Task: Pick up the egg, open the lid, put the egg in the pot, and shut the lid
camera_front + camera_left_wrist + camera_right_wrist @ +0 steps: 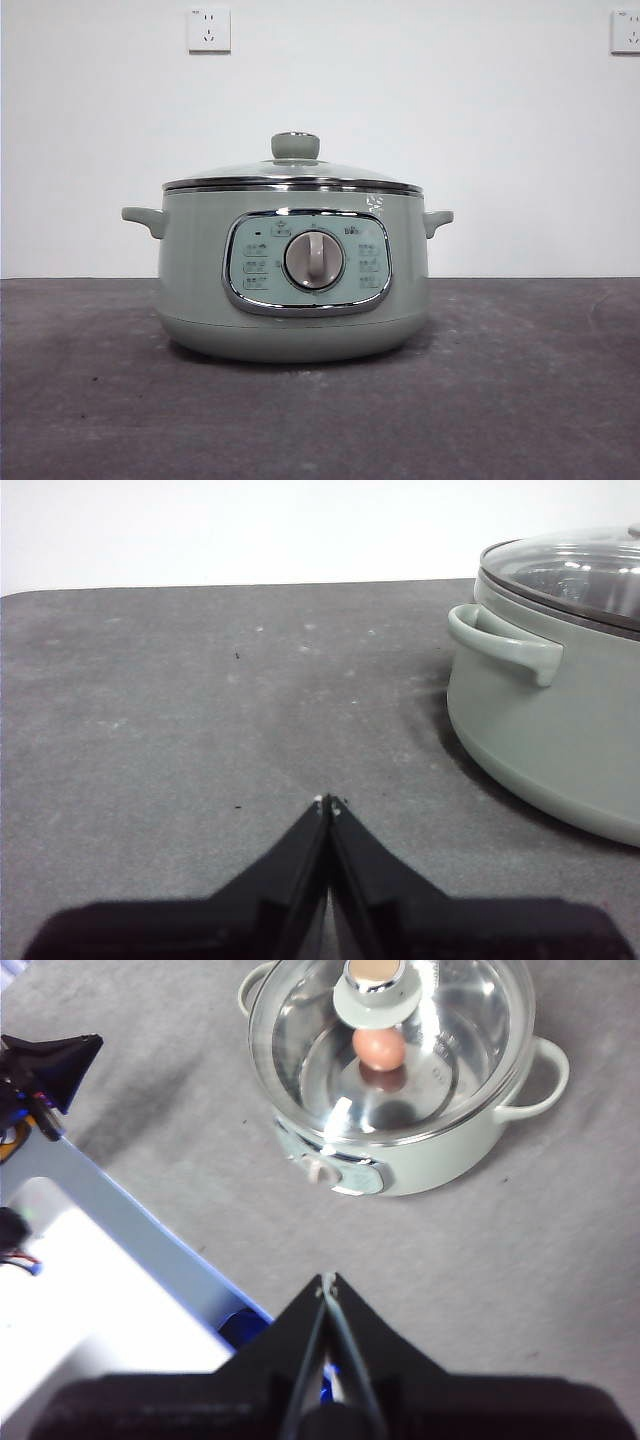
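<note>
Front view: the pot [294,272] stands on the dark tabletop [520,400] with its control panel and dial facing the camera. The lid [293,172] sits flat on the pot's rim, knob upright. No arm shows here, and the egg cannot be seen through the pot's wall. Two wall sockets [209,29] sit high on the white wall behind the pot.

Left wrist view: the left tool [328,804] is low over the tabletop [200,700], pointing level across it, jaws clenched together on nothing. The pot [560,730] is well apart from it, off to one side, a side handle turned toward the tool, the lid [575,570] on top.

Right wrist view: the right tool [328,1282] hangs high above the tabletop [520,1260], looking steeply down, jaws pressed tight and empty, well clear of the pot [420,1170]. Through the glass lid [390,1040], the egg [380,1048] lies on the pot's floor, near the middle, just beside the knob's outline.
</note>
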